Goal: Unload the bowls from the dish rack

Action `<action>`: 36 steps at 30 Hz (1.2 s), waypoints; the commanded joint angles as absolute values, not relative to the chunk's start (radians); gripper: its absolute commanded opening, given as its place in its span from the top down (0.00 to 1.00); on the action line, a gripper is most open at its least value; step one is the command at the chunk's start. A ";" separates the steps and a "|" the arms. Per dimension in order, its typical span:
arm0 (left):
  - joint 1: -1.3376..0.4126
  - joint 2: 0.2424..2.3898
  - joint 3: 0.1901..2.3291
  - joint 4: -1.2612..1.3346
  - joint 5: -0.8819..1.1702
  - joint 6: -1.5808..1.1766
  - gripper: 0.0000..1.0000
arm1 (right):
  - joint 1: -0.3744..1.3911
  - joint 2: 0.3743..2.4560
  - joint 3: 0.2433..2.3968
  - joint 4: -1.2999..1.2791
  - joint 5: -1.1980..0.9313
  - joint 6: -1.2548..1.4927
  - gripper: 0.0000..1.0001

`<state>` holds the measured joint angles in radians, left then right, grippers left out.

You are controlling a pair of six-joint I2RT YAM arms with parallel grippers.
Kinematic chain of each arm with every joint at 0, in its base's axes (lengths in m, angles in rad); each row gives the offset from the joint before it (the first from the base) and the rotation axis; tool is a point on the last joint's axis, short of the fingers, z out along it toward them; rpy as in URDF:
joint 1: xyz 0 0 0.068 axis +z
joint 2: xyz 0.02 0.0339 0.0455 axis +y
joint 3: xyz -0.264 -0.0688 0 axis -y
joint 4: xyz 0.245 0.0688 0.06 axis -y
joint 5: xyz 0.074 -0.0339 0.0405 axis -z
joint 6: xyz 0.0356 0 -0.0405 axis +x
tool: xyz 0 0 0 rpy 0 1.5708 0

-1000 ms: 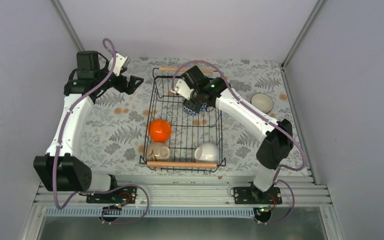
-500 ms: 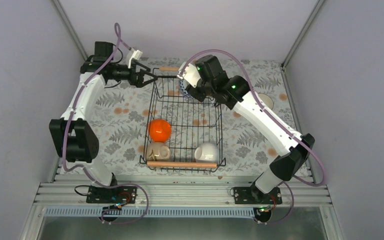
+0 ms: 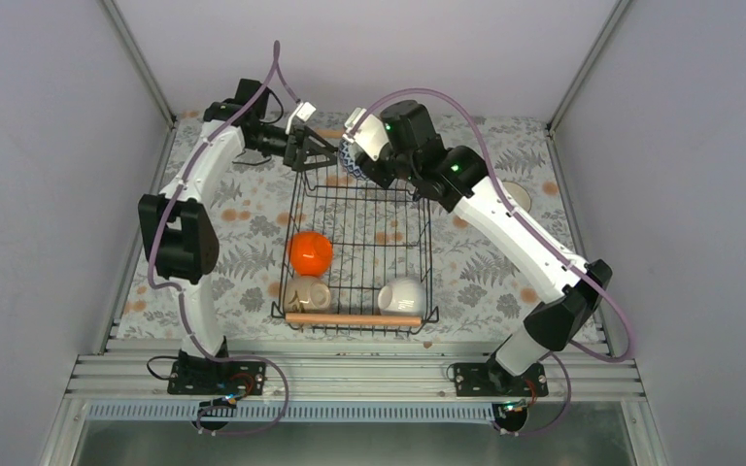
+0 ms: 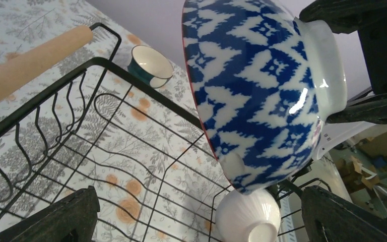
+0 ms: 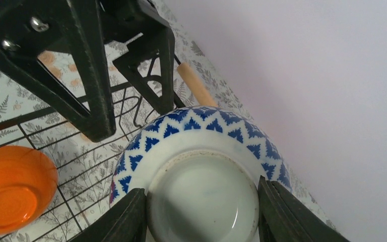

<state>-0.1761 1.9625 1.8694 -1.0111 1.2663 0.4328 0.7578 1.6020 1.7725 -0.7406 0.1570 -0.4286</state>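
Observation:
My right gripper (image 3: 362, 161) is shut on the foot of the blue-and-white bowl (image 3: 352, 158) and holds it tipped on its side above the far end of the black wire dish rack (image 3: 418, 254). The right wrist view shows both fingers clamping the bowl's (image 5: 201, 126) foot ring. My left gripper (image 3: 323, 153) is open right next to the bowl, its jaws spread wide below the bowl (image 4: 262, 85) without touching it. In the rack lie the orange bowl (image 3: 310, 252), the beige bowl (image 3: 308, 293) and the white bowl (image 3: 403, 296). The teal bowl (image 3: 518, 197) stands on the table right of the rack.
The rack's wooden handles lie at the far end (image 4: 30, 63) and the near end (image 3: 353, 318). The floral mat (image 3: 223, 252) covers the table. Grey walls close in the back and both sides. The right arm (image 3: 505, 228) spans over the rack's right side.
The right gripper lifted the blue-and-white bowl out of the rack and raised it above the rack's far end. The left arm swung right until its open gripper reached the bowl.

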 commanded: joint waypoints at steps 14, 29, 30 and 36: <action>-0.191 2.030 1.994 -1.263 1.470 0.663 0.00 | 0.750 1.692 1.838 -0.596 0.118 -0.370 0.96; -0.190 1.956 1.960 -1.257 1.471 0.647 0.18 | 0.734 1.704 1.757 -0.480 0.099 -0.341 0.95; -0.190 1.953 1.962 -1.256 1.468 0.647 0.19 | 0.734 1.708 1.756 -0.483 0.094 -0.342 0.95; -0.191 1.937 1.960 -1.256 1.470 0.648 0.32 | 0.733 1.721 1.724 -0.485 0.086 -0.348 0.92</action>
